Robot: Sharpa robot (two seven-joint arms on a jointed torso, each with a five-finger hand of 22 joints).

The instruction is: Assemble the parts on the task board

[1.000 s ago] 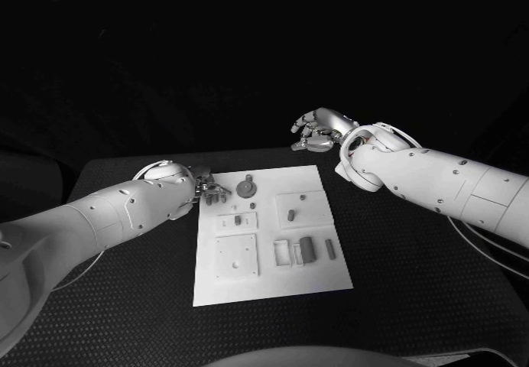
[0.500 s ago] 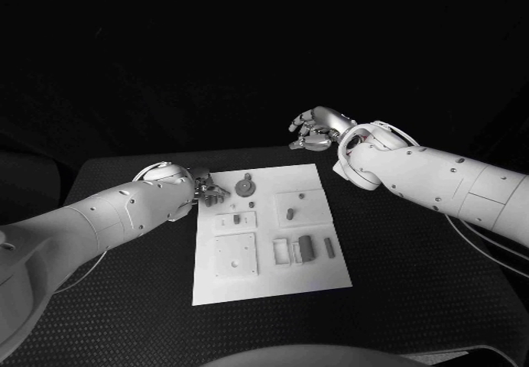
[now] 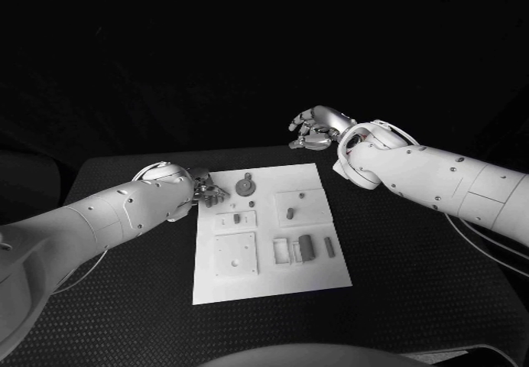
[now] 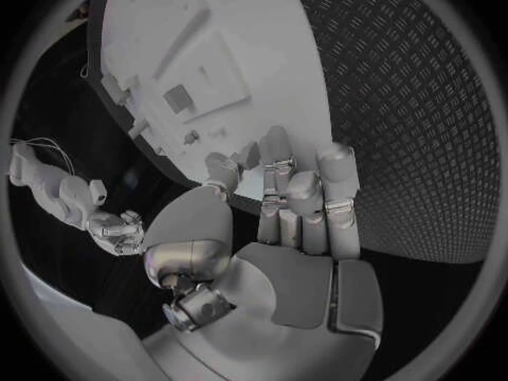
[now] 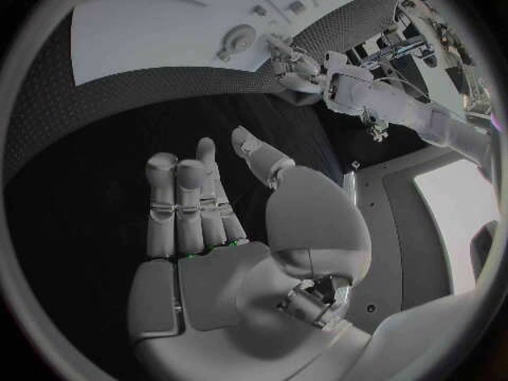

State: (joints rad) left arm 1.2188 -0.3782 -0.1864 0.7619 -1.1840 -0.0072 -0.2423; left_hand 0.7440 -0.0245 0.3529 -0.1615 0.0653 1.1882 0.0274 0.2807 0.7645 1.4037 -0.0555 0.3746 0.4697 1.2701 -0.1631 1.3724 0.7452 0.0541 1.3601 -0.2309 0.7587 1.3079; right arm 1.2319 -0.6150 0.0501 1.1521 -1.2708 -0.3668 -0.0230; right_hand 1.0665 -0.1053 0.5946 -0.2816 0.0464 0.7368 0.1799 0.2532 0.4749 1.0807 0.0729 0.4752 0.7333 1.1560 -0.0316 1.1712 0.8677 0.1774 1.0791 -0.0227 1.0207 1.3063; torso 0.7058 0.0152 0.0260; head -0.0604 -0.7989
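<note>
1. While my left hand (image 3: 207,192) hovers at the far left corner of the task board (image 3: 319,275), its fingers (image 4: 301,196) are bent, unevenly curled, the thumb apart, with nothing between them.
2. My right hand (image 3: 317,128) hangs high past the board's far edge, well apart from every part; from its wrist its fingers (image 5: 190,203) lie straight and together, the thumb spread, the palm bare.
3. Just ahead of my left fingertips lies a round grey part with a tab (image 3: 246,185), and a small grey peg (image 3: 252,204) rests a little nearer me.
4. Farther from my left hand, toward my right arm's side, a short upright part (image 3: 290,214) stands in a raised square block, and nearer my body several oblong grey parts (image 3: 306,248) lie side by side next to a plain square plate (image 3: 236,256).
5. I judge the task to be at a reach-and-pick step, with nothing held yet and the parts apparently unassembled.
6. Next, I would lower my left hand onto the round part, spread finger and thumb round its rim and pinch; whether it sits loose or seated in a recess, I cannot tell.
</note>
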